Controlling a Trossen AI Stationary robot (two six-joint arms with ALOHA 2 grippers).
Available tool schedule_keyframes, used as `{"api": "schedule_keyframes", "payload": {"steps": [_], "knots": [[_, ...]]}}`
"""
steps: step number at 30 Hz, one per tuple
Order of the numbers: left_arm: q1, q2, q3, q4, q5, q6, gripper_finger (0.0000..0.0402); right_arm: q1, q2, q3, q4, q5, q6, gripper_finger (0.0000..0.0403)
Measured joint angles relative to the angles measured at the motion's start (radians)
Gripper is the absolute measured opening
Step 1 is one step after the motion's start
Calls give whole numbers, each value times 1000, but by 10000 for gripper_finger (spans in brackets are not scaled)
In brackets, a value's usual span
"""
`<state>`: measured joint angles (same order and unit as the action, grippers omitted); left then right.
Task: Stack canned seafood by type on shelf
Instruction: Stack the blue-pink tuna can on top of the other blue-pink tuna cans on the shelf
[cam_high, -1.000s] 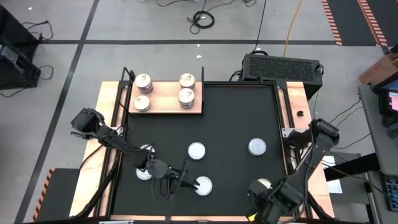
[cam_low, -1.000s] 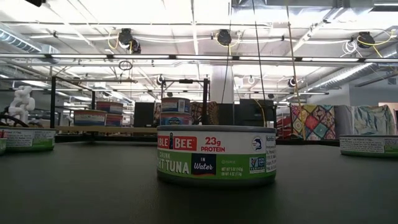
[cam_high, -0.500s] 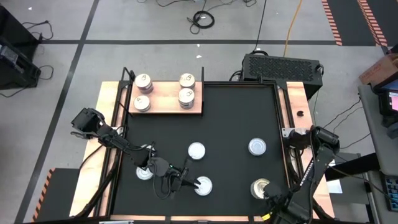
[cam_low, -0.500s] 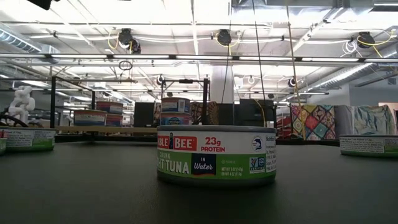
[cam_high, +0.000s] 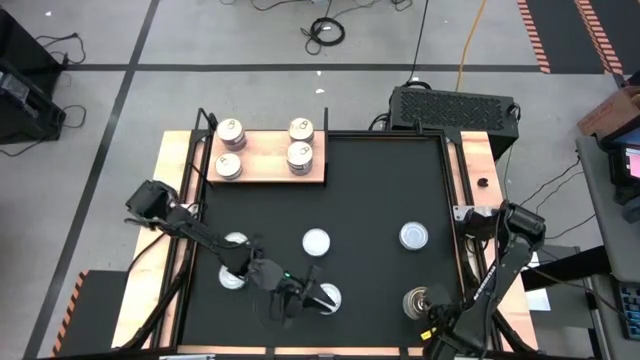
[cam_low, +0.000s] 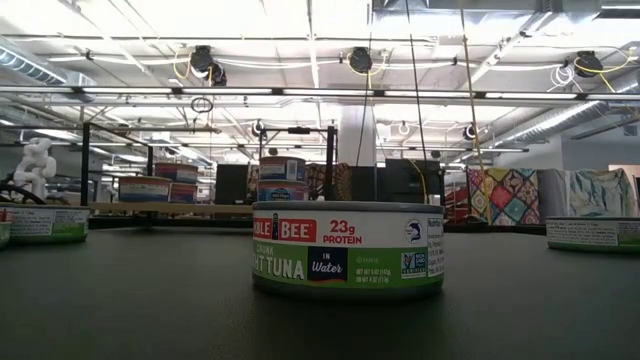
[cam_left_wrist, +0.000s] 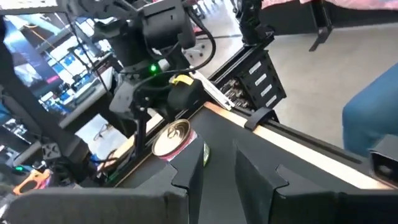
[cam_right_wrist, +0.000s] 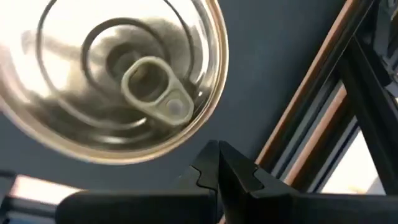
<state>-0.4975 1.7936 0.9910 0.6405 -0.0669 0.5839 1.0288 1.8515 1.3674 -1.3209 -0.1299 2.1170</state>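
Canned seafood lies in two groups. Nearest the robot, three tins sit loose on the black mat (cam_high: 380, 190) of the bench: a gold pull-tab tin (cam_high: 418, 301) at the near right corner, a white-lidded tin (cam_high: 326, 297) at the near middle, and another tin (cam_high: 233, 277) to its left, partly under the left arm. The left claw (cam_high: 312, 296) hovers at the near-middle tin, fingers (cam_left_wrist: 186, 177) partly spread and pinching nothing that I can see. The right claw (cam_right_wrist: 217, 163) is pressed together, empty, just beside the gold tin. Further out lie three more white-lidded tins, one left, one central (cam_high: 316, 241), one right (cam_high: 414, 235). Farthest, the shelf (cam_high: 268, 160) carries four piles of tins (cam_high: 301, 156). My judgement: roughly half done, six tins left to place.
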Motion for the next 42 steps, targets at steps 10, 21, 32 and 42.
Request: {"api": "schedule_keyframes", "payload": {"steps": [10,21,32,42], "knots": [[109,297,302,-68,93,111,88,35,-8,-16,20,27,30,0],[172,568,821,-506,132,327,88,47,-10,-15,23,27,36,0],[173,659,950,-512,110,648,88,51,-10,-15,49,24,40,0],[178,659,950,-476,173,739,88,33,-10,-15,65,19,40,0]]}}
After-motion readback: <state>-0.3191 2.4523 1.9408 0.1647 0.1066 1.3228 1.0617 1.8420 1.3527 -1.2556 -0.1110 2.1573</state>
